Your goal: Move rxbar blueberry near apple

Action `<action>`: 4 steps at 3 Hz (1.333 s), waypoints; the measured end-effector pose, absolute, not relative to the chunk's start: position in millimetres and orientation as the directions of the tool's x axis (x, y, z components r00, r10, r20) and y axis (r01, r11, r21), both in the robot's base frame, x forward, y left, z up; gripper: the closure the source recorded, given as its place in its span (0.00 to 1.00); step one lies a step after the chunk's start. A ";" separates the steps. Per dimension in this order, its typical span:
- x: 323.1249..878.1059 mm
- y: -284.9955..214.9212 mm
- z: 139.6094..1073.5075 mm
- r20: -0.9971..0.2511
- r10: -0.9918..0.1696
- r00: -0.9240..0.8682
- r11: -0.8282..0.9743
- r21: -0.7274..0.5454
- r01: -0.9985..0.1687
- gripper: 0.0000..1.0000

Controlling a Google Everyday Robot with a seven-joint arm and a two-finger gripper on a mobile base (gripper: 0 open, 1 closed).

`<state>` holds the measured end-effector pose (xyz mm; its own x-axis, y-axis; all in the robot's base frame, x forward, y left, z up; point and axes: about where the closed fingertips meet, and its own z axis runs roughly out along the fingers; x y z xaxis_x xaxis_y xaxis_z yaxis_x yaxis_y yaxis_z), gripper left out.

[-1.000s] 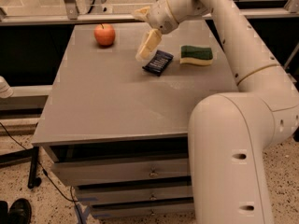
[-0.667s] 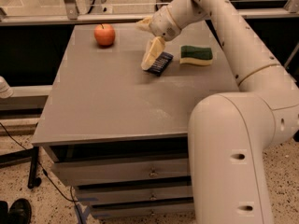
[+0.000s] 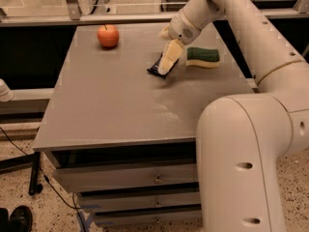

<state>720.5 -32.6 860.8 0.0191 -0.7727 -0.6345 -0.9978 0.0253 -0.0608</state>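
Hand (image 3: 165, 66) at dark navy flat bar (image 3: 154, 70); grey counter (image 3: 116, 110) open toward round red apple (image 3: 108, 36); green-yellow sponge (image 3: 203, 57) close on opposite side.

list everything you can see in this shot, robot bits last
round apple: one, red-orange, far left of the table top
flat snack bar wrapper: one, dark navy-blue, right of the apple and apart from it, partly under the gripper
rectangular sponge: one, green and yellow, just right of the wrapper
table: one, grey, centre of view
drawers: at least two, grey, under the table top
shoe: one, black, on the speckled floor at bottom left
gripper: one, cream, just above the wrapper
robot arm: one, white, reaching in from the right
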 end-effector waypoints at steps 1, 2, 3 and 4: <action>726.0 -48.4 858.9 -0.605 -0.793 -0.068 0.108 -0.031 -0.994 0.00; 733.5 -48.0 857.1 -0.611 -0.784 -0.110 0.157 -0.023 -0.987 0.00; 741.3 -38.8 858.1 -0.629 -0.768 -0.117 0.182 -0.039 -0.982 0.00; 745.4 -31.6 857.9 -0.642 -0.759 -0.110 0.197 -0.064 -0.978 0.18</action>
